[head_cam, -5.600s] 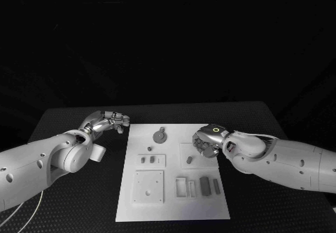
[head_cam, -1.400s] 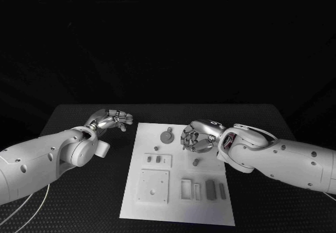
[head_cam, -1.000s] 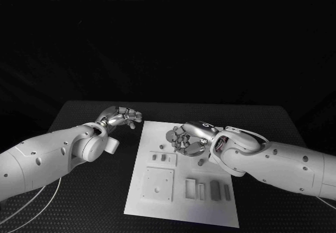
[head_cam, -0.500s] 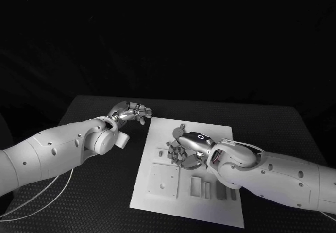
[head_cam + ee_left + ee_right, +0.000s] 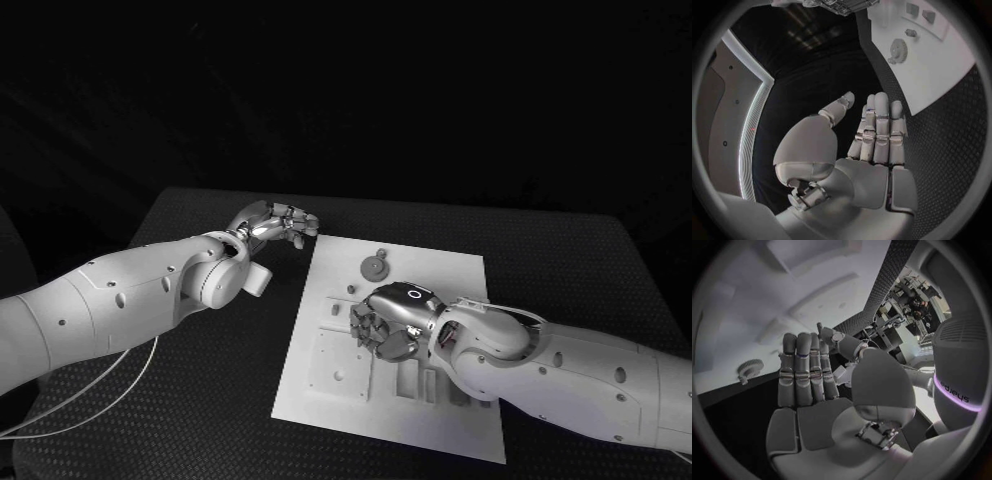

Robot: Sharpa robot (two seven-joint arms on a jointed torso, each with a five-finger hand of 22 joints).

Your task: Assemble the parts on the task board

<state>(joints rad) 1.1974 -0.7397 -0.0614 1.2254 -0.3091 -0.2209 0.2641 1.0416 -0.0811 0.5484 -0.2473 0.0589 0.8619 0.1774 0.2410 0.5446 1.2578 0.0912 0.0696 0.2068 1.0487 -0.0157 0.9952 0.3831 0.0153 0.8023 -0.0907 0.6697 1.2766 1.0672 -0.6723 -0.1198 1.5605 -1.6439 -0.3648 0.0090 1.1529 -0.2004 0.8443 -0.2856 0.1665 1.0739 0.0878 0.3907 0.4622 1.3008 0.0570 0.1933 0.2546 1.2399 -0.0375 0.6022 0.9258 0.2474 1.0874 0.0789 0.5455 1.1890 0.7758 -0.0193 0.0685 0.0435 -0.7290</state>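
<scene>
Lighting: dim; room behind the tabletop (image 5: 577, 250) black. Task board (image 5: 433, 270) brightest surface, lit from above, faint violet tint near its front edge. Arms show soft highlights. Wrist views: strong fisheye bending, dark circular frame, board glare washing out detail.

task board (image 5: 411, 410): white rectangular plate flat on black table, shallow recessed pockets | gear part (image 5: 374, 267): round, toothed, flat near board's far end | small parts (image 5: 336, 309): near left edge, mid-board
</scene>
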